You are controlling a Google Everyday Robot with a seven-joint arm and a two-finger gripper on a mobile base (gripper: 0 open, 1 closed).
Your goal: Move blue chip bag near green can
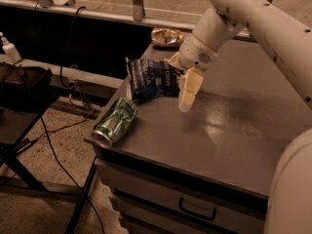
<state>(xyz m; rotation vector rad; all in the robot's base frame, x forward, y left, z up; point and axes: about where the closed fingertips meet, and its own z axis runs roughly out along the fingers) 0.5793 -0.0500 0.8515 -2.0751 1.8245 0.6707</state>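
The blue chip bag [152, 79], dark navy with white lettering, stands tilted at the back left of the grey cabinet top [234, 130]. My gripper [181, 89] is at the bag's right edge and is open, with one cream finger [189, 87] hanging down in front of that edge. The green can [115, 121], crushed and shiny, lies on its side at the front left corner of the top, its silver rim toward the front edge. The bag is a short gap behind and to the right of the can.
A small tan-brown snack bag [166, 36] lies at the back edge of the top. A drawer with a handle [197, 208] is below. A black stand [19, 87], cables [58, 155] and a white bottle [7, 50] are on the left.
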